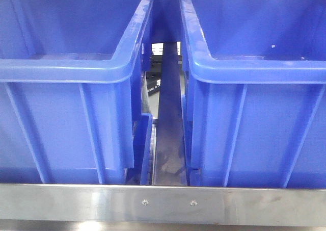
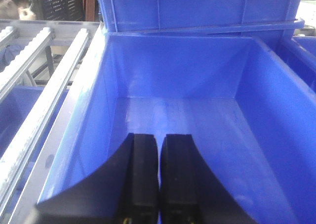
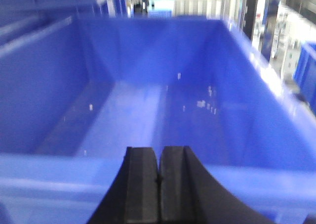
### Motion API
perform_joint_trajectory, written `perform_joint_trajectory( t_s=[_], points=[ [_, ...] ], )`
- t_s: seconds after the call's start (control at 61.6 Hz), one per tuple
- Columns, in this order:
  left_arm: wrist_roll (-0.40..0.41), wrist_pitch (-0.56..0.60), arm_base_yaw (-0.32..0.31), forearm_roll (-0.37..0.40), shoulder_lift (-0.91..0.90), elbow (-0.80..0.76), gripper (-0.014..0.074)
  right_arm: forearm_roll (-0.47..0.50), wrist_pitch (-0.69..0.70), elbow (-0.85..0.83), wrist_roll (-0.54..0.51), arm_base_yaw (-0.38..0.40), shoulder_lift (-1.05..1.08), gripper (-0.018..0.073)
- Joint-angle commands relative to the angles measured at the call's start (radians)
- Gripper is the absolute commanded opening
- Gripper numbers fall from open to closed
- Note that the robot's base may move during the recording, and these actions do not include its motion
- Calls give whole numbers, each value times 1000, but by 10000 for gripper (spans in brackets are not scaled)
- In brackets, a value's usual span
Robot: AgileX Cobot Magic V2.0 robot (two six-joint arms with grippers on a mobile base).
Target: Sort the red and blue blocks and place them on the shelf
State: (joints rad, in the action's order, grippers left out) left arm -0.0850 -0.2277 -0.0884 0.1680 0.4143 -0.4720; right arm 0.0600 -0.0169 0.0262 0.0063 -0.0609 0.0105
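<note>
No red or blue block shows in any view. The shelf's brushed-steel front rail [image 1: 163,204] with two screws runs along the bottom of the front view. Two large blue bins stand on it, the left bin [image 1: 66,88] and the right bin [image 1: 260,88]. My left gripper [image 2: 159,137] is shut with nothing between its fingers, and it hangs over the bare floor of a blue bin [image 2: 197,130]. My right gripper [image 3: 159,150] is shut too, empty, just outside the near rim of another blue bin [image 3: 148,115]. Neither arm appears in the front view.
A dark gap with a steel divider strip [image 1: 169,124] separates the two bins. White roller tracks [image 2: 44,90] run to the left of the left bin. More blue bins [image 2: 197,6] are stacked behind it.
</note>
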Motion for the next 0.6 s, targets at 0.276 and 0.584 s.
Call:
perform_joint_trajectory(
  t_s=[0.276,0.584],
  points=[
    [1,73,0,12,8,-32,124,2,139,-18,12,8,20,56],
    [1,73,0,12,8,-32,124,2,139,-18,1,8,20,56]
  ],
)
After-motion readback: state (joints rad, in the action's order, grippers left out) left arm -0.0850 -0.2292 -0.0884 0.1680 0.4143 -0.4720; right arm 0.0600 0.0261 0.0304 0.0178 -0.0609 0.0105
